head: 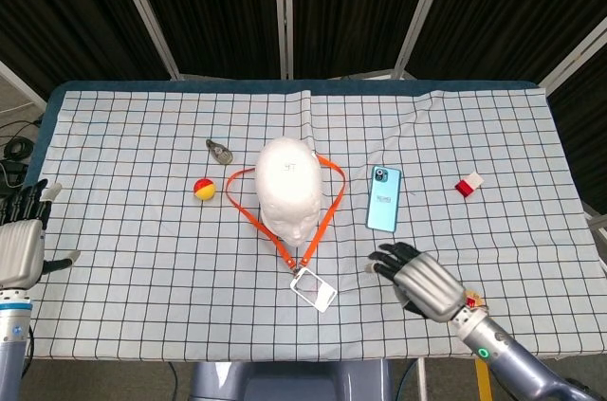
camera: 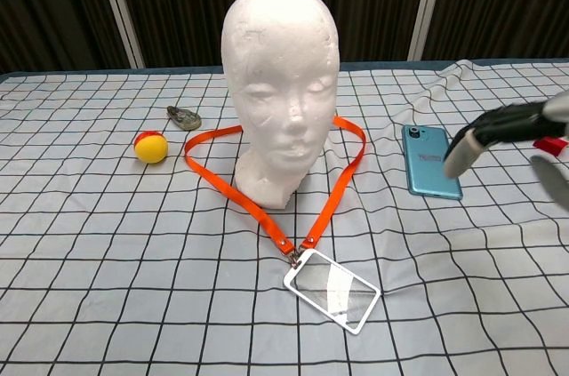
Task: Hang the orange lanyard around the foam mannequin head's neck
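Lanyard [head: 285, 230] lies around the mannequin head [head: 288, 185], apart from empty, spread right hand [head: 422, 280].

Behind the foam mannequin head [camera: 281, 74] hides the back of the orange lanyard [camera: 331, 199]; cropped at the chest view's edge and blurred, the right robot hand [camera: 507, 132]; cut off at left, the left robot hand [head: 21, 242].

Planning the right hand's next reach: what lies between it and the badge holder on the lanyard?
Only bare checked cloth lies between the right hand and the badge holder, as the head view shows.
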